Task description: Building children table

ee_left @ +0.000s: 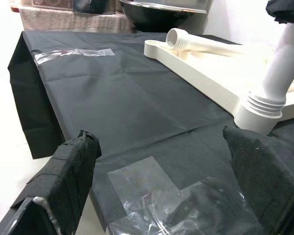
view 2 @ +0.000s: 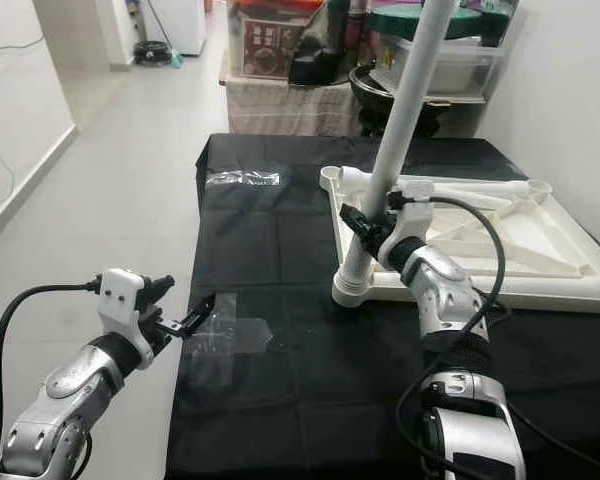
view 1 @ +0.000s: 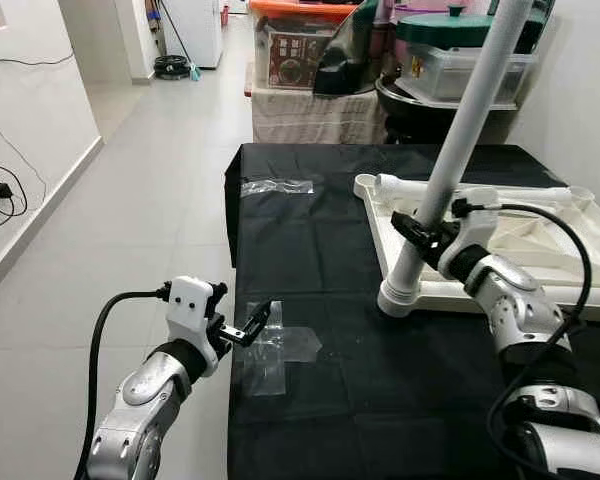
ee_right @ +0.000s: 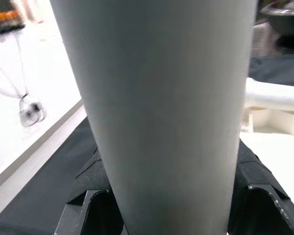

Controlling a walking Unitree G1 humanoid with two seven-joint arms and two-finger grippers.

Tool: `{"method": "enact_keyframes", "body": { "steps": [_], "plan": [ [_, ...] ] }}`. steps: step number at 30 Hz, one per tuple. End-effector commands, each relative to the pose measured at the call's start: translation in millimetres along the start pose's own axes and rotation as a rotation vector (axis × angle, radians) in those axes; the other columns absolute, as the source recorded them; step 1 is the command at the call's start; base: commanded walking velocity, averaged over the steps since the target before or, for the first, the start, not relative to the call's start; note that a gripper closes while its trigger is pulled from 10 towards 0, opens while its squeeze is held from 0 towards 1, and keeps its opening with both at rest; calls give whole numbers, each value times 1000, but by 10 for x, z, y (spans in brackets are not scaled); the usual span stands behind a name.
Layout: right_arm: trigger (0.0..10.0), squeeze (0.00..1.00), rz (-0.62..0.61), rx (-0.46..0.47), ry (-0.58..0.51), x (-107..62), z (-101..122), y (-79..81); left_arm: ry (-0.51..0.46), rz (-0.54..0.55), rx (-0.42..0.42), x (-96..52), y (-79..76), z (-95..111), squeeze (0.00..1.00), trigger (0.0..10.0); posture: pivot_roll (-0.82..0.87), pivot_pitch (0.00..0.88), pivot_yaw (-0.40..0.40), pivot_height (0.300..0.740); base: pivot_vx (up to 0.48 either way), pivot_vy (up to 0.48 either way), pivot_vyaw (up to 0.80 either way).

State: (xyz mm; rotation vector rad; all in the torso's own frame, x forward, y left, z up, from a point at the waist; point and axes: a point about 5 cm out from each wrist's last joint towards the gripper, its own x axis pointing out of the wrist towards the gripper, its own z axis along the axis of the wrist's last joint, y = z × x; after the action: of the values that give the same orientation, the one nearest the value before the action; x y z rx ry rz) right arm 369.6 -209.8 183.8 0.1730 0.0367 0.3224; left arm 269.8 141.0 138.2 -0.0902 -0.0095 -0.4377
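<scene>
A cream plastic tabletop [view 1: 540, 250] lies upside down on the black-covered table [view 1: 330, 400]. A grey-white table leg [view 1: 460, 150] stands tilted in the near-left corner socket [view 1: 400, 297] of the tabletop. My right gripper [view 1: 418, 232] is shut on this leg low down; the leg [ee_right: 161, 112] sits between its black fingers [ee_right: 88, 186]. Another leg [view 1: 460, 187] lies along the tabletop's far edge. My left gripper [view 1: 255, 325] hovers open over the table's left edge, above taped clear plastic [ee_left: 157, 196], with nothing between its fingers [ee_left: 68, 171].
A second strip of clear tape [view 1: 277, 186] sits at the table's far left. Boxes, a black pan and a lidded container [view 1: 460, 60] crowd the far side. Grey tiled floor [view 1: 140, 200] opens to the left, with cables [view 1: 0, 190] along the wall.
</scene>
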Motion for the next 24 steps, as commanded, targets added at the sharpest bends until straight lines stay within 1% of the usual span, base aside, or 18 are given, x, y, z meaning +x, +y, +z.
{"method": "enact_keyframes", "body": {
  "steps": [1, 2, 3, 4, 5, 6, 8, 9, 11, 13, 15, 18, 19, 20, 21, 22, 23, 24],
  "plan": [
    [0, 0, -41, 83, 85, 0, -271, 36, 13, -5, 7, -28, 9, -8, 0, 10000, 97, 0, -77, 740, 0, 0, 0],
    [0, 0, -497, 20, 115, -107, -325, -207, 14, -5, 10, -33, 22, -1, 0, 10000, 91, 0, -74, 740, 0, 0, 0],
    [0, 0, -497, 20, 115, -107, -325, -207, 14, -5, 10, -33, 22, -1, 0, 10000, 91, 0, -74, 740, 0, 0, 0],
    [0, 0, -631, -14, 130, -181, -365, -229, 14, -5, 10, -31, 22, -3, 0, 10000, 91, 0, -74, 740, 0, 0, 0],
    [0, 0, -631, -14, 130, -181, -365, -229, 14, -5, 10, -31, 22, -3, 0, 10000, 91, 0, -74, 740, 0, 0, 0],
    [0, 0, -723, -32, 142, -256, -428, -146, 15, -6, 9, -25, 8, -9, 0, 10000, 91, 0, -73, 740, 0, 0, 0],
    [0, 0, -790, -57, 119, -369, -482, 110, 16, -12, 5, -18, -27, -19, 0, 10000, 92, 0, -74, 740, 0, 0, 0],
    [0, 0, -781, -66, 103, -384, -483, 225, 17, -13, 4, -18, -34, -21, 0, 10000, 92, 0, -74, 740, 0, 0, 0],
    [0, 0, -745, -51, 125, -365, -528, 362, 19, -9, 3, -24, -23, -25, 0, 10000, 94, 0, -76, 740, 0, 0, 0],
    [0, 0, -736, -50, 134, -348, -540, 403, 20, -6, 4, -29, -14, -27, 0, 10000, 94, 0, -76, 740, 0, 0, 0],
    [0, 0, -736, -50, 134, -348, -540, 403, 20, -6, 4, -29, -14, -27, 0, 10000, 94, 0, -76, 740, 0, 0, 0],
    [0, 0, -736, -62, 123, -286, -474, 410, 23, -5, 5, -31, -9, -30, 0, 10000, 89, 0, -77, 740, 0, 0, 0],
    [3176, 0, -711, -70, 131, -221, -435, 400, 24, -5, 5, -30, -9, -31, 0, 10000, 89, 0, -77, 740, 0, 0, 0],
    [3176, 0, -711, -70, 131, -221, -435, 400, 24, -5, 5, -30, -9, -31, 0, 10000, 89, 0, -77, 740, 0, 0, 0],
    [10000, 0, -696, -55, 126, -169, -388, 364, 25, -5, 3, -25, -14, -34, 0, 10000, 85, 0, -76, 740, 0, 0, 0],
    [10000, 0, -696, -55, 126, -169, -388, 364, 25, -5, 3, -25, -14, -34, 0, 10000, 85, 0, -76, 740, 0, 0, 0],
    [10000, 1000, -694, -52, 97, -147, -311, 323, 25, -7, 1, -20, -22, -37, 0, 10000, 82, 0, -76, 740, 0, 0, 0],
    [10000, 1000, -653, -48, 47, -112, -174, 229, 26, -10, -2, -18, -33, -44, 0, 10000, 82, 0, -75, 740, 0, 0, 0]
  ]
}}
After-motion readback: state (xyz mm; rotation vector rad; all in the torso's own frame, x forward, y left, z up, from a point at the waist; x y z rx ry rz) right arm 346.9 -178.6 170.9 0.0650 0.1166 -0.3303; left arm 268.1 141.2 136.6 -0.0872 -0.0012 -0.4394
